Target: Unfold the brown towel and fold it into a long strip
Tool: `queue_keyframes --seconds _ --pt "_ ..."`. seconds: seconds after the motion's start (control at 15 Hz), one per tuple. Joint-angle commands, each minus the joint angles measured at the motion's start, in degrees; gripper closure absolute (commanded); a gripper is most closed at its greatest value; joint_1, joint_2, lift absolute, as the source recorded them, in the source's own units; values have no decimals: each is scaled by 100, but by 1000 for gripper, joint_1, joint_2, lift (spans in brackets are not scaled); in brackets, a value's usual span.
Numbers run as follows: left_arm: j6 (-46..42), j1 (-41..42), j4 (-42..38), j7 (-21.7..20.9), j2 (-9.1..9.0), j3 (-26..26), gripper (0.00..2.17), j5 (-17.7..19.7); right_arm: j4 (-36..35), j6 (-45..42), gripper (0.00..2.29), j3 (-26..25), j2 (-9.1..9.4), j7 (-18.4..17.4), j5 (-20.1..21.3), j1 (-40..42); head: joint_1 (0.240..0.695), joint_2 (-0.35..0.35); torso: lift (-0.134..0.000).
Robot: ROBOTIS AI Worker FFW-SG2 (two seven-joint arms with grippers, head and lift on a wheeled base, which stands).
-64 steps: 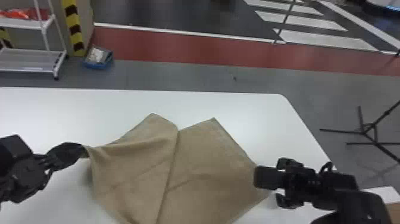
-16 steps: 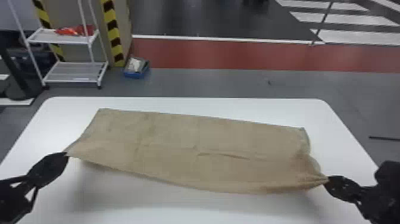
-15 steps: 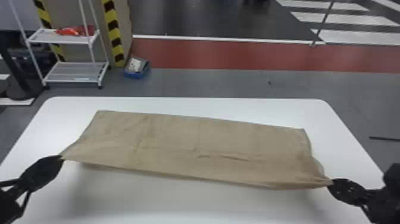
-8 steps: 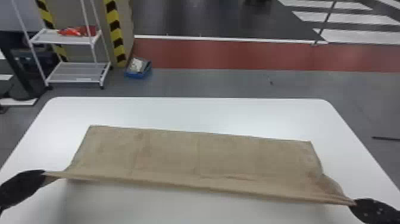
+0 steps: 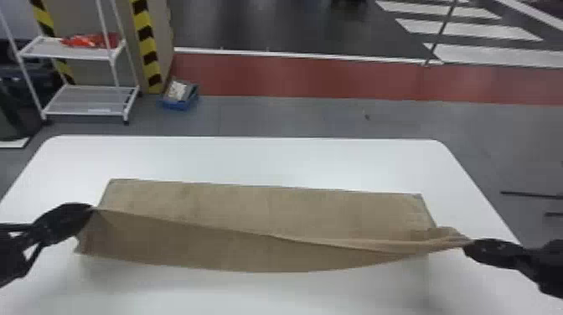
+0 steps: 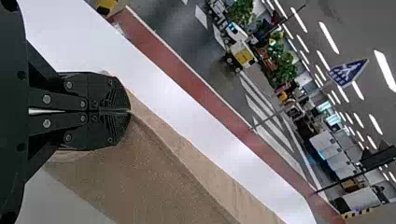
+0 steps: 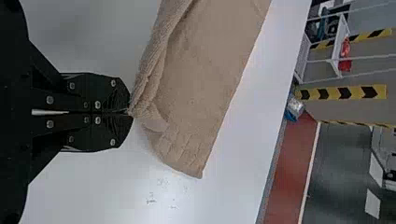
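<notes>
At the far left of the head view, beyond the table, stands a white two-tier rack [image 5: 90, 102] with a red bundle [image 5: 90, 40] on its upper shelf; nearer, at the left side of the white table [image 5: 268, 159], the left gripper [image 5: 91, 208] has its two black fingers pressed together on a corner of the brown towel [image 5: 251, 213]; the left wrist view shows the cloth running out from between the tips; behind the rack rises a column with yellow-and-black striping [image 5: 146, 44], and a blue bin [image 5: 179, 100] sits on the floor just beside its base.

Across the middle, the towel spans the table as a wide band between the two grippers; its lighter, far part lies on the tabletop, while a darker flap hangs on the near side below a raised edge that slopes down toward the right; past the table run a red floor strip [image 5: 314, 77] and, farther right, white crosswalk stripes [image 5: 469, 31].

On the right, the right gripper [image 5: 467, 245] is closed on the towel's other end, pinching it into a gathered point, with loose folds beside the tips; at the far right, dark bars [image 5: 532, 194] lie low over the grey floor.
</notes>
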Motion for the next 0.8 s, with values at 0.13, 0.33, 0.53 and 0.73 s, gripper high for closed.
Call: queue_keyframes --seconds 0.13,0.33,0.53,0.73 --pt "1207 -889 379 423 16 -613 1909 -475 478 1350 2233 506 -314 28 281 -832 695 -143 -115" --pt "1682 -1487 800 554 51 -973 1909 -721 1014 1684 2233 796 -507 -35 553 -1377 695 -136 -115" --pt "1875 -2032 1345 563 86 -1290 1909 -985 1586 1736 2233 1174 -639 -167 852 -1913 695 -145 -115" --pt "1998 -2199 1530 598 112 -1378 1909 -1046 1955 1719 2233 1376 -648 -228 975 -2326 695 -152 -115"
